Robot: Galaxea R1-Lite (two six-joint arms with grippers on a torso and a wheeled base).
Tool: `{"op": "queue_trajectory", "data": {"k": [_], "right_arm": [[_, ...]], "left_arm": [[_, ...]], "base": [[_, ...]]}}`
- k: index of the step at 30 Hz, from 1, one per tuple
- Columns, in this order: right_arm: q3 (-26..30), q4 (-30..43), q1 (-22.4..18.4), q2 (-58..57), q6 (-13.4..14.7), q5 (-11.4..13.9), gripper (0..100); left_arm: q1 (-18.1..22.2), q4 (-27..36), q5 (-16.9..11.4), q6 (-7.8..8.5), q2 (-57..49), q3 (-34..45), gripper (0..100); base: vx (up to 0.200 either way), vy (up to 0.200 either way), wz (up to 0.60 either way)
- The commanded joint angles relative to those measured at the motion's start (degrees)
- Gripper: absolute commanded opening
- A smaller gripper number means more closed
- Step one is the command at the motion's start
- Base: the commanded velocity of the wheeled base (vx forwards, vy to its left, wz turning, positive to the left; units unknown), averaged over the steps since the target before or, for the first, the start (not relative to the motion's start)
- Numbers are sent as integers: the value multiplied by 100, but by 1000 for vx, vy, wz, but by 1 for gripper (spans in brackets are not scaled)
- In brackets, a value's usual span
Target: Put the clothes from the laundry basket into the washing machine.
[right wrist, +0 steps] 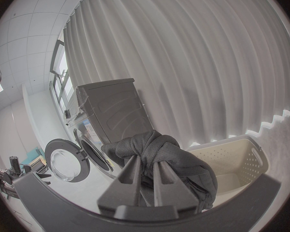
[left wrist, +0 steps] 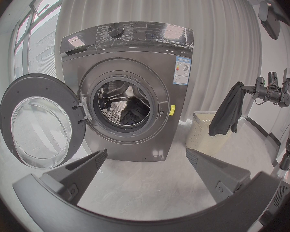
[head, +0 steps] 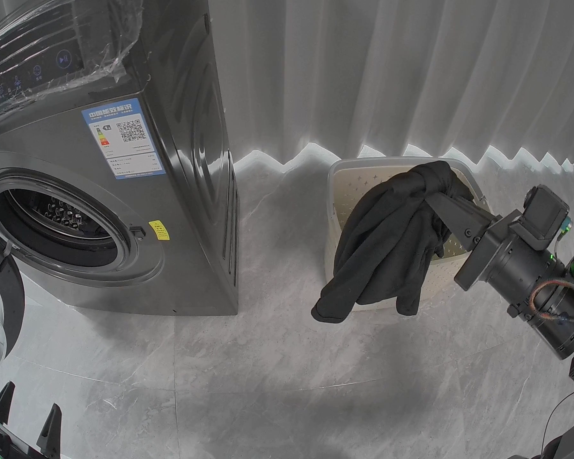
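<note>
In front of the washing machine (head: 108, 180), low and near its open door (left wrist: 42, 120), the left gripper (left wrist: 145, 153) hangs with its 2 fingers spread wide apart and nothing between them. Inside the drum of the machine lie some dark clothes (left wrist: 132, 113). To the right of the washing machine, 1 black garment (head: 389, 237) hangs over the cream laundry basket (head: 344, 180), and the right gripper (right wrist: 146, 160) has its 2 fingers pressed together on the bunched top of it; whether the lower end touches the basket I cannot tell.
</note>
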Motion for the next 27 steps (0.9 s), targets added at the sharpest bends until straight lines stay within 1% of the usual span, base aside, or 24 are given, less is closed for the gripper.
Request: {"op": "queue_trajectory", "data": {"k": [1, 17, 27], "right_arm": [[12, 1, 1, 4, -1, -2, 0], [73, 1, -8, 13, 7, 25, 0], [73, 1, -8, 13, 7, 34, 0]], "left_arm": [[-2, 2, 1, -2, -93, 92, 100], [-2, 2, 10, -2, -93, 92, 100], [-2, 2, 1, -2, -93, 92, 100]], "base": [[-200, 0, 0], [-200, 0, 0], [0, 0, 0]]}}
